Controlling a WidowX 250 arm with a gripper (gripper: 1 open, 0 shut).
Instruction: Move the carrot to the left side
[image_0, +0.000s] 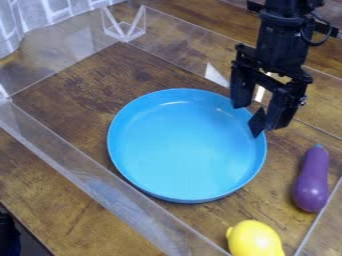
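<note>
Nothing orange shows between your gripper's (266, 105) spread jaws at the plate's (160, 170) two o'clock rim; the carrot may be hidden. Nothing is gripped, so the whole move left remains.

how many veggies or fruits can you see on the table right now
2. A purple eggplant lies at the right edge, right of the blue plate. A yellow lemon sits at the bottom edge, below the plate. No carrot shows; it may be hidden behind the open gripper.
</note>
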